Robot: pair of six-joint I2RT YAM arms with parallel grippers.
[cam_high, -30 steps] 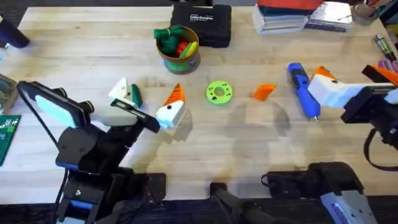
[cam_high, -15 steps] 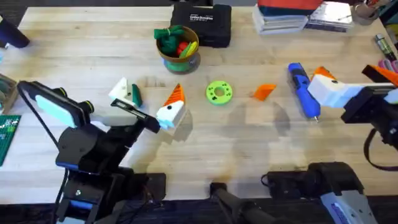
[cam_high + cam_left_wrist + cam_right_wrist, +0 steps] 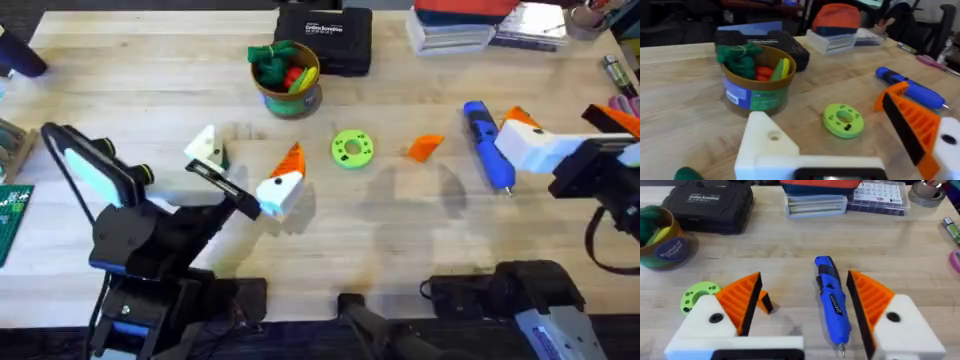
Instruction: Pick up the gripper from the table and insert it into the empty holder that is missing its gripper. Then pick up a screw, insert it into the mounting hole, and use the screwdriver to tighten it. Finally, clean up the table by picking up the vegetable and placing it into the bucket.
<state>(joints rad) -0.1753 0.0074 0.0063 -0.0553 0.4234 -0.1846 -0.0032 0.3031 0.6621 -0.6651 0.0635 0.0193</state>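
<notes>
The loose orange gripper [image 3: 425,146] lies on the table [image 3: 150,90] between the bright green disc [image 3: 351,149] and the blue screwdriver [image 3: 488,143]. My left gripper [image 3: 245,165] is open. Its plain white finger, the holder [image 3: 207,148] [image 3: 765,145], has a bare screw hole, and its other finger [image 3: 283,180] carries an orange pad. The dark green vegetable [image 3: 687,174] sits beside the holder, mostly covered from overhead. My right gripper [image 3: 572,125] [image 3: 804,280] is open with the screwdriver [image 3: 832,300] on the table ahead, between its fingers. The bucket [image 3: 288,78] [image 3: 756,82] holds toy vegetables.
A black case [image 3: 325,38] stands behind the bucket. Stacked boxes [image 3: 470,25] fill the back right corner. A green circuit board [image 3: 12,220] lies at the left edge. Pens [image 3: 620,75] lie at the far right.
My left gripper has shifted a little to the right and turned, so the plain white finger now covers most of the vegetable. The right arm has not moved.
</notes>
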